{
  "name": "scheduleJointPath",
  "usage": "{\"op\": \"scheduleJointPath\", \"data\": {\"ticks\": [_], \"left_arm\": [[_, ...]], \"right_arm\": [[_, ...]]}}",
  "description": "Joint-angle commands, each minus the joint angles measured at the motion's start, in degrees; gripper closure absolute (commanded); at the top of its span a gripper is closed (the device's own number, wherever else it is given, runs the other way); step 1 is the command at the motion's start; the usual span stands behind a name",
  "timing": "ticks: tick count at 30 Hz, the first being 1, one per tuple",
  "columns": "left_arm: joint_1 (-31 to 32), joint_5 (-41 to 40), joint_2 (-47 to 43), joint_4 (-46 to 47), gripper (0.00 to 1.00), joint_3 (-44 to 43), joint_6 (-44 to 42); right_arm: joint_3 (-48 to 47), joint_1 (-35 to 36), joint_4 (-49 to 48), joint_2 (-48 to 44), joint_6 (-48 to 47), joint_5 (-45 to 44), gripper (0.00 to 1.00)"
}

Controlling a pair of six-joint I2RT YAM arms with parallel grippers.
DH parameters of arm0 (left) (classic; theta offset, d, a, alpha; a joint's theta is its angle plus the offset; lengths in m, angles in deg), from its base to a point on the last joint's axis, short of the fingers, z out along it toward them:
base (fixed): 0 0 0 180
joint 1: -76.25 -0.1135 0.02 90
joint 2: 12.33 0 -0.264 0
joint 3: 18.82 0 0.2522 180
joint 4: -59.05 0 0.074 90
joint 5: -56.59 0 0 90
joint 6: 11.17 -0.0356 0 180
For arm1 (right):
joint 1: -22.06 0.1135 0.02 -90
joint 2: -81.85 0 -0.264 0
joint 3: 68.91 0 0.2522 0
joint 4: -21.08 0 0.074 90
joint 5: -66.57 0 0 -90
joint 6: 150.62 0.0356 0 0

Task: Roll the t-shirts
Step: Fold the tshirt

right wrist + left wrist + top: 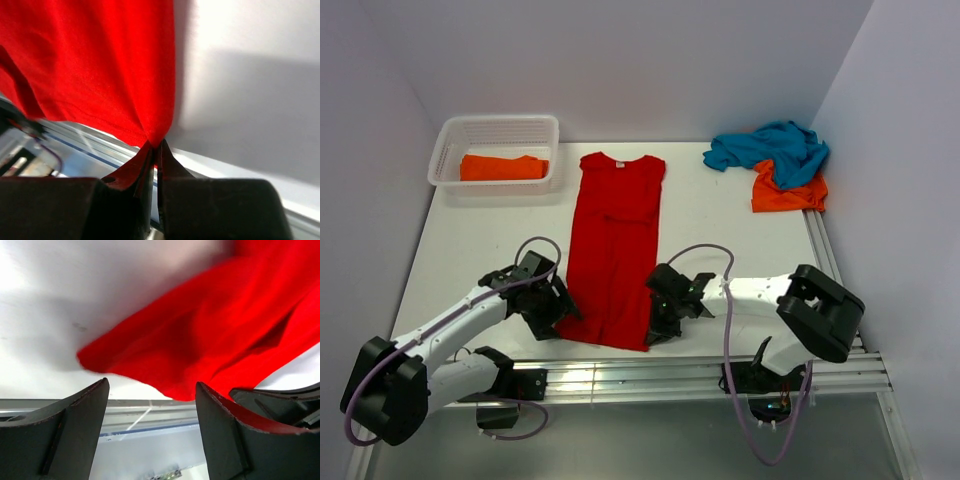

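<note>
We find the red t-shirt point(615, 250) spread flat lengthwise at mid-table, collar at the far end, sleeves folded in, hem at the near edge. One orange t-shirt point(502, 167) lies folded in the basket point(500, 122). The teal t-shirt point(770, 147) lies crumpled at far right, overlapping the second orange t-shirt point(788, 193).

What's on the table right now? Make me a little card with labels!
red t-shirt: flat in the middle, hem nearest the arms
left end effector: open, by the hem's left corner
right end effector: shut, pinching the hem's right corner
basket: far left, holds the folded orange t-shirt
teal t-shirt: bunched, far right, lying partly on the crumpled orange t-shirt
</note>
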Motion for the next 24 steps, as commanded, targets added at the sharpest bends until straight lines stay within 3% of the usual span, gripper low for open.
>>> {"op": "scheduleJointPath", "data": {"ticks": [1,8,12,16,17,24], "left_arm": [[2.3,1.6,0.6,1.5,0.24,-2.5,1.7],[7.1,2.2,2.7,3.2,0.20,-4.4,1.8],[8.6,3.0,2.8,4.1,0.18,-3.9,1.7],[10.1,3.7,1.8,3.9,0.19,-2.3,2.4],[11.2,3.6,1.3,3.6,0.18,-1.7,2.6],[13.4,0.9,0.1,-3.5,0.20,-0.7,2.3]], "right_arm": [[4.1,-0.5,11.9,-4.3,-4.5,-2.8,0.92],[6.7,-3.9,14.2,-9.2,-7.6,-3.5,0.89],[6.8,-6.2,13.2,-8.6,-9.7,-1.7,0.68],[7.1,-6.5,12.0,-10.4,-10.3,-0.7,0.59],[7.3,-6.6,11.7,-10.9,-10.4,-0.3,0.50],[9.8,-7.3,8.3,-13.8,-9.5,1.4,0.49]]}}
